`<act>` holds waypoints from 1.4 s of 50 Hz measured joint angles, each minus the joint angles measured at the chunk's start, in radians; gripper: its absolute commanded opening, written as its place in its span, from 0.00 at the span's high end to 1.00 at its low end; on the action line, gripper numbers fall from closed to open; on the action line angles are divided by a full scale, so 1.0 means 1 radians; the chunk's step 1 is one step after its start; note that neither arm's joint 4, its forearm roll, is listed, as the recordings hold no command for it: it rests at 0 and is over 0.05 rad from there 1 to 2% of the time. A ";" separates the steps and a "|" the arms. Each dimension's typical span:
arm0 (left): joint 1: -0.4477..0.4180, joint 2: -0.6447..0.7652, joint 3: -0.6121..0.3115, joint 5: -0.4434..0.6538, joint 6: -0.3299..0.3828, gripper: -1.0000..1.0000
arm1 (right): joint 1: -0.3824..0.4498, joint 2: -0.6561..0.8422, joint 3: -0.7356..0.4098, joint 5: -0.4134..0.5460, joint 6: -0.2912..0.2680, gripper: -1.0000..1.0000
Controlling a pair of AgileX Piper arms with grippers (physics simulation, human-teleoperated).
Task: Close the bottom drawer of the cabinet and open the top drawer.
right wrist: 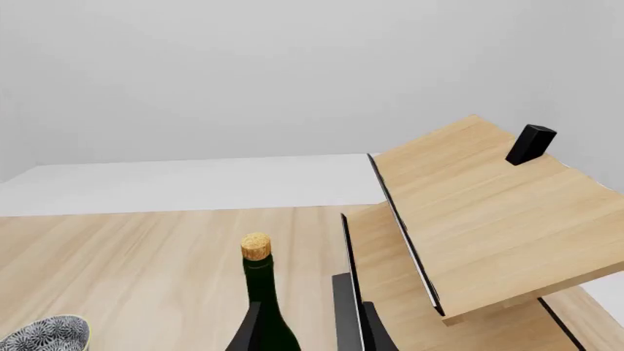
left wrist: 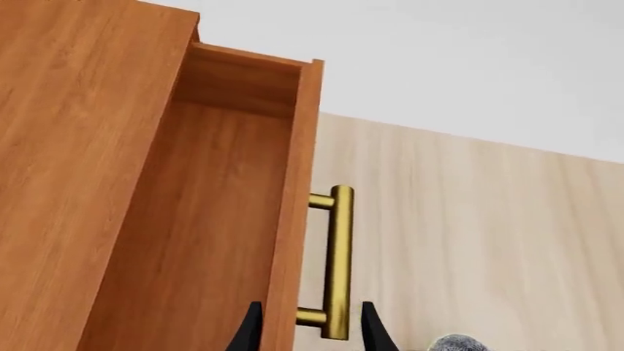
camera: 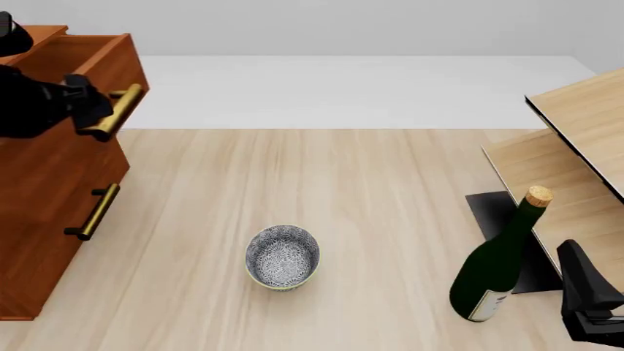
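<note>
The reddish-brown cabinet (camera: 39, 183) stands at the table's left edge. Its top drawer (camera: 93, 55) is pulled out, and its inside (left wrist: 210, 219) shows in the left wrist view. My left gripper (camera: 95, 111) is at this drawer's brass handle (camera: 122, 102). It is open, and its fingers (left wrist: 375, 333) straddle the handle's (left wrist: 338, 263) end and the drawer front's edge. Below, the cabinet's face looks flush and carries one brass handle (camera: 93, 212). I cannot pick out the bottom drawer there. My right gripper (camera: 577, 259) is open and holds nothing at the near right.
A patterned bowl (camera: 282, 256) sits mid-table near the front. A dark green corked bottle (camera: 497, 263) stands just left of my right gripper. Pale wood furniture (camera: 575, 146) with slanted boards fills the right side, with a small black block (right wrist: 531, 144) on its top board.
</note>
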 measured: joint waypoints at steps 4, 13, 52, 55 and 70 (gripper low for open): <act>-0.019 -0.002 0.003 -0.004 -0.012 0.00 | 0.000 0.000 0.000 0.000 0.000 0.00; -0.052 -0.005 0.006 -0.010 -0.037 0.00 | 0.000 0.000 0.000 0.000 0.000 0.00; -0.192 -0.002 0.009 -0.032 -0.187 0.00 | -0.001 0.000 0.001 -0.001 -0.001 0.00; -0.205 -0.002 0.010 -0.037 -0.182 0.00 | -0.001 0.000 0.001 -0.001 -0.001 0.00; -0.271 0.007 0.010 -0.062 -0.163 0.00 | -0.001 0.000 0.001 0.000 0.001 0.00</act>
